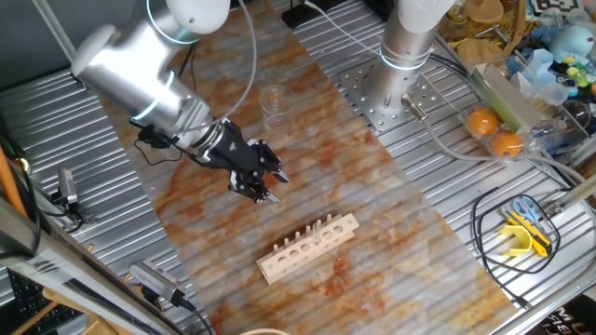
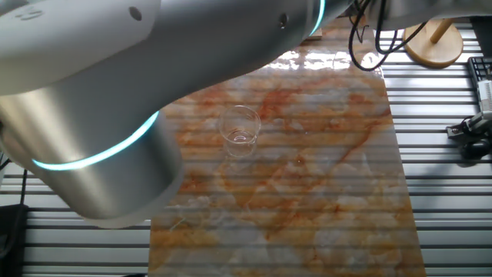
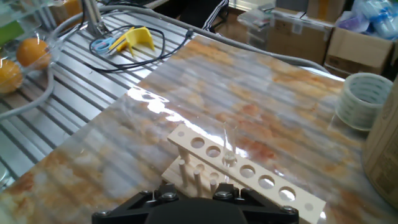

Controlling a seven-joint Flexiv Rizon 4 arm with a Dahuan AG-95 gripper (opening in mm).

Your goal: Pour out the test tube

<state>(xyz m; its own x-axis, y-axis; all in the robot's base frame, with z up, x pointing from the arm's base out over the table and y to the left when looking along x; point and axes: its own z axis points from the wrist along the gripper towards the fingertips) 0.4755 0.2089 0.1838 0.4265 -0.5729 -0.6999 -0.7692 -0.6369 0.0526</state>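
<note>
Test tube [image 3: 229, 144] standing upright in a middle hole of the pale wooden rack [image 3: 249, 171], barely visible as clear glass. Rack lying on the orange-veined mat [image 1: 372, 186] covering the table [image 1: 438, 140]. Pincer [image 1: 265, 189] hovering just beside the rack's peg side, apart from the tube, holding nothing; fingers partly open. Beaker [image 2: 240, 131] standing empty farther along the mat, well apart from the rack.

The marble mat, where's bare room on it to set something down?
Bare marble mat lies between the beaker and the wooden rack, though the gripper hovers there. Beyond the rack toward the yellow tool is free. The rack, holding the test tube, is mostly empty.
</note>
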